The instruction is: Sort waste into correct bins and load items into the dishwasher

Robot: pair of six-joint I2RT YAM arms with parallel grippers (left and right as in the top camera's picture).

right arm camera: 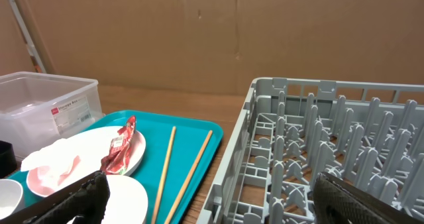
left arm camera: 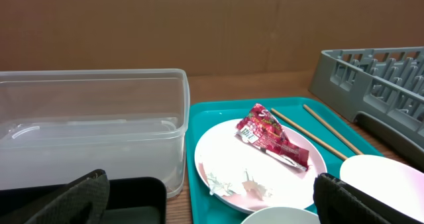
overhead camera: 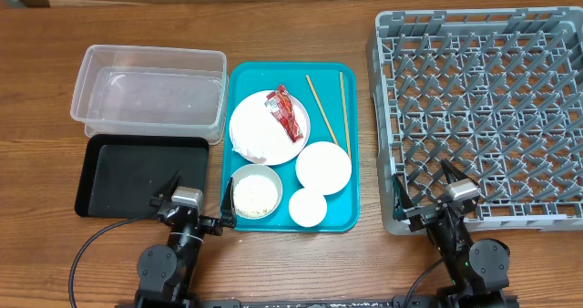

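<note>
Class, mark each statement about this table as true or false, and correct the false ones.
1. The red wrapper lies on the large plate. True.
2. Both chopsticks rest in the dish rack. False: they lie on the teal tray.
3. The tissue is in the clear tub. False: it lies on the large plate.
4. The dish rack holds no dishes. True.

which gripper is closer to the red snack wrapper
Left. The left gripper is at the teal tray's near-left edge; the right gripper is over the grey dish rack's near-left corner, farther from the red snack wrapper.
</note>
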